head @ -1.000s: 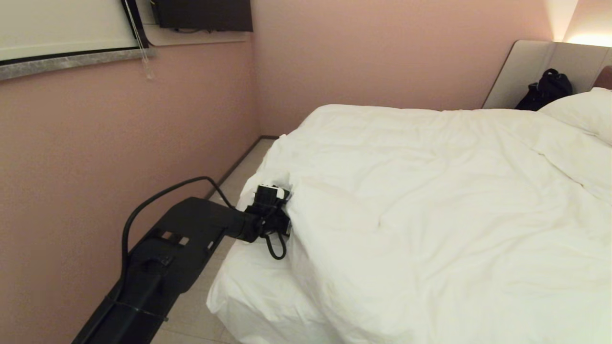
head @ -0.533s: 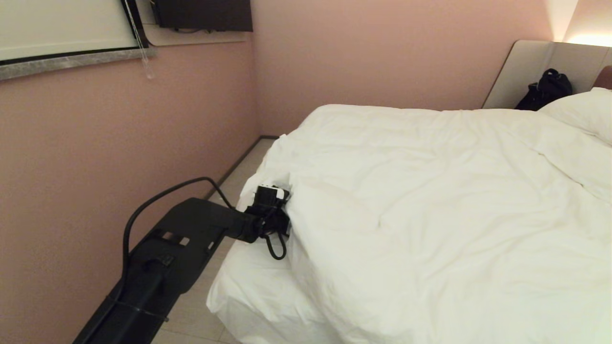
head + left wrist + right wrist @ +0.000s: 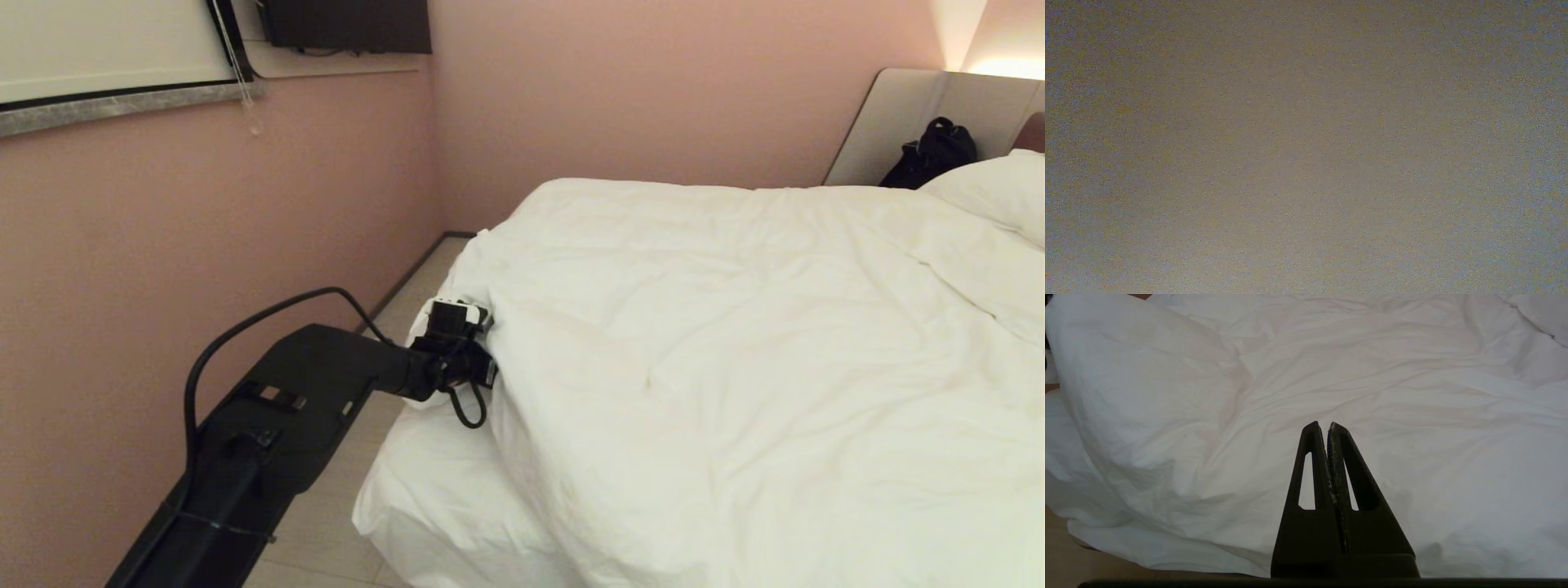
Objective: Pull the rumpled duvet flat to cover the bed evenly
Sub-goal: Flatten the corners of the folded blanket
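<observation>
On the bed (image 3: 424,506), the puffy, wrinkled white duvet (image 3: 735,367) lies.

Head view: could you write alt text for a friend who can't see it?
A black robot arm reaches from the lower left and buries its left pincer in the edge of a rumpled white duvet covering a bed. Pink walls stand behind, and a pillow and a black bag sit at the far right.

free: floor strip (image 3: 408,286) between wall (image 3: 204,245) and bed (image 3: 424,506) | blocked: duvet (image 3: 735,367) mound beside it
</observation>
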Controlling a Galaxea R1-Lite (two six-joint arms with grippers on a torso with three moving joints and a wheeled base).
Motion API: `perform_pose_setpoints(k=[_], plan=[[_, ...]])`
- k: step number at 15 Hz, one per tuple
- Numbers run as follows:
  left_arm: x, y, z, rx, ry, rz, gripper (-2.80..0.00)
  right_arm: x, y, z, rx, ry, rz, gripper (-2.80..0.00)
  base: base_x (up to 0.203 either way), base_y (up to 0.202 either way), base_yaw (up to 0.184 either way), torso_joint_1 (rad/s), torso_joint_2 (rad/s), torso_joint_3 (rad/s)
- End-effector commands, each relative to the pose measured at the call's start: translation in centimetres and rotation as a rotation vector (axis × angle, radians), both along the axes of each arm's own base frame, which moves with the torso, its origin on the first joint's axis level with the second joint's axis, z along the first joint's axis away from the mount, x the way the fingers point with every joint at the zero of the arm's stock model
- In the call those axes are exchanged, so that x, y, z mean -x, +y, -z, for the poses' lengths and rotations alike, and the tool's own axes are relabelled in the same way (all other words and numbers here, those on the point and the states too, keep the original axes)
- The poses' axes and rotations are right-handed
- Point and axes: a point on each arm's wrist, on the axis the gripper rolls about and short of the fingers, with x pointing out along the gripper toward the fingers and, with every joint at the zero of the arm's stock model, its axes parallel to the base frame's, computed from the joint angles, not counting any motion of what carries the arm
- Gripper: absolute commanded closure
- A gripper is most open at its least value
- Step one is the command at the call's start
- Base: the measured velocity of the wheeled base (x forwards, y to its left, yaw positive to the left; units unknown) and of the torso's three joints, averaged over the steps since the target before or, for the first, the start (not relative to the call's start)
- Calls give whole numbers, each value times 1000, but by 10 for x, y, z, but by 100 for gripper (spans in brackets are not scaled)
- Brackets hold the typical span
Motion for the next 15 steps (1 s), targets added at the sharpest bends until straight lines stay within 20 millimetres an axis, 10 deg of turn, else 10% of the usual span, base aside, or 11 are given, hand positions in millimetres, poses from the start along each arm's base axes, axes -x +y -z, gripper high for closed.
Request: perform_pose_setpoints(k=[1, 10, 15], plan=[[2, 4, -18, 10, -23, -9, 0, 0, 0, 0, 0, 1, 0, 0, 0, 0, 0, 0, 0, 0], [72, 41, -131, 11, -72, -23, 0, 0, 0, 0, 0, 1, 0, 0, 0, 0, 0, 0, 0, 0], [142, 66, -130, -91, 107, -4, 0, 0, 0, 0, 0, 0, 0, 0, 0, 0, 0, 0, 0, 0]])
